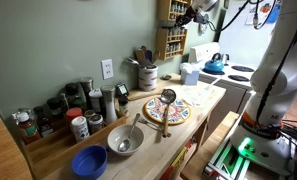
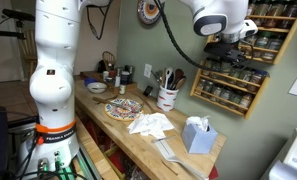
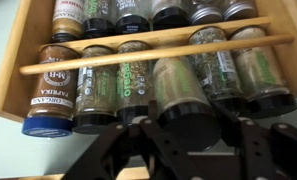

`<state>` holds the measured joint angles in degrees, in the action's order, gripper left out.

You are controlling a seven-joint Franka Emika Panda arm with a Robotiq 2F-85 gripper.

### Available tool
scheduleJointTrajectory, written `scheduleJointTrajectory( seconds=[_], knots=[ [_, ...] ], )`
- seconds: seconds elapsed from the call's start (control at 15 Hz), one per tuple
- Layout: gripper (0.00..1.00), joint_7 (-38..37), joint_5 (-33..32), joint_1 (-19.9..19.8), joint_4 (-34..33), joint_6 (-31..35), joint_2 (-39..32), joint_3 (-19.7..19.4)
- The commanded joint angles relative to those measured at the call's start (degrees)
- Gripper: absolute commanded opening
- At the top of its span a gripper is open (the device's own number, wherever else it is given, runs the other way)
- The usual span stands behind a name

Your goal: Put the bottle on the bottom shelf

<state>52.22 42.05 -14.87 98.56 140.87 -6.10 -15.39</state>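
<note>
Up in the top right of an exterior view, the black two-fingered gripper (image 2: pixel 238 45) is pressed in against the honey-brown wooden wall spice rack (image 2: pixel 228 75). From the wrist view the dark fingers (image 3: pixel 138 145) rise from the bottom edge. Between them sits the small clear glass bottle (image 3: pixel 181 85) of pale powder with a dark cap. It looms larger than its neighbours, so I read it as the one in the claw. The jaws are set narrow around the cap end and look clamped on it, though the contact itself is lost in shadow.

The bottle lies mid-frame, just below the thin wooden rail (image 3: pixel 108 58), alongside a row of similar jars. A blue-capped paprika jar (image 3: pixel 50 95) sits at the far left. I cannot tell from here which tier this is. The bottom shelf (image 2: pixel 223 100) is the lowest tier, below the gripper in that exterior view and already crowded with jars.

On handling, my judgement is that this bottle is light, rigid and smooth. Glass is slick and will crack if knocked on wood. The cap offers the best purchase; the body would sooner slip. The gap behind the rail looks tight, so it wants a slow, straight entry.
</note>
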Motion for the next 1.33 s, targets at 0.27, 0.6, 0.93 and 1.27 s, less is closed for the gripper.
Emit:
scheduleJointTrajectory(
  seconds=[0.27,0.6,0.93,1.27],
  knots=[
    [0.43,-1.4,-2.7,-1.8,-2.3,-2.1,-1.9,1.4],
    [0.9,-2.2,-5.5,-1.9,-2.0,-2.5,-1.3,1.5],
    [0.97,-3.0,-7.9,-2.4,-2.1,-3.1,-1.4,1.6],
    [0.98,-8.4,-16.9,-2.4,-2.1,-8.4,-1.0,1.2]
  ],
)
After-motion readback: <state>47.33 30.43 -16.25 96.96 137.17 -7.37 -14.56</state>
